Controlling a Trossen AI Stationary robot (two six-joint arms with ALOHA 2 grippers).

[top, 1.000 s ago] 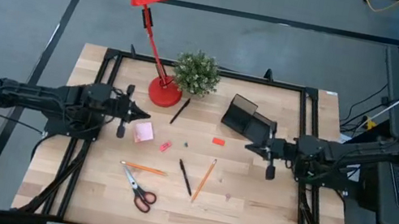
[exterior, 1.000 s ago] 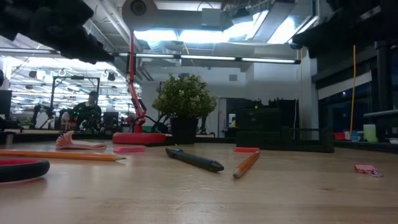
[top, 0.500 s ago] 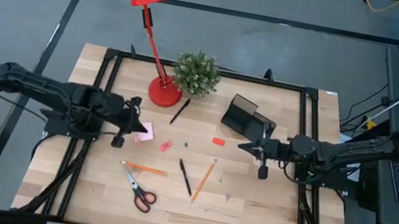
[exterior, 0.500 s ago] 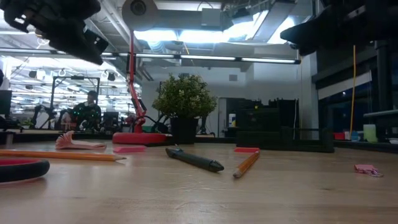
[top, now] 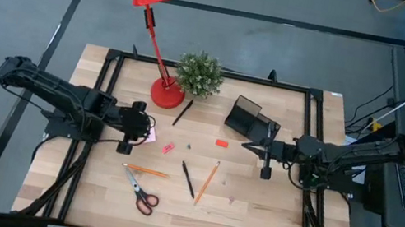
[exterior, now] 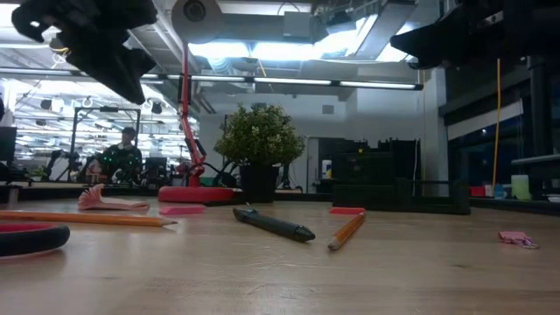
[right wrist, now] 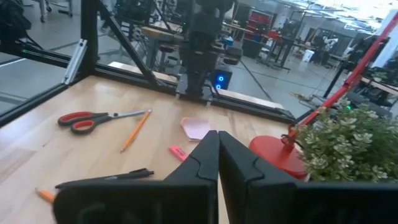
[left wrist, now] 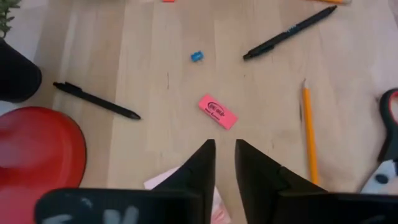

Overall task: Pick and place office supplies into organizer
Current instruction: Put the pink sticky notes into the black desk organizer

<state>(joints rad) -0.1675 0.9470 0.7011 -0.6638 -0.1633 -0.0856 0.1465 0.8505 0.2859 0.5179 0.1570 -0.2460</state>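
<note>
- Since a second ago the left gripper (top: 148, 126) has slid inward from beside the pink sticky-note pad (top: 150, 135) to sit right over it, covering most of the pad in the high view; the right gripper (top: 247, 146) has crept inward too, toward the table's middle.
- Left gripper's fingers (left wrist: 199, 163) stand a narrow gap apart, tips over the pad's edge (left wrist: 163, 181); nothing is clamped between them.
- Right gripper's fingers (right wrist: 205, 155) are pressed together, empty, hanging just in front of the organizer (top: 251, 120).
- Around the pad: the red lamp base (top: 166, 92) lies close behind it, with the potted plant (top: 199, 74) beside that and a black pen (top: 183, 112) between lamp and organizer.
- A pink eraser (left wrist: 217, 112) lies flat just ahead of the left fingers, a tiny blue item (left wrist: 197, 56) beyond it.
- A red eraser (top: 221, 143) lies near the organizer.
- Toward the table's front lie a second black pen (top: 188, 179), two orange pencils (top: 207, 182) and (top: 146, 170), and the red-handled scissors (top: 142, 192).
- The organizer is black, low-walled, set askew on the wood; its inside cannot be made out.
</note>
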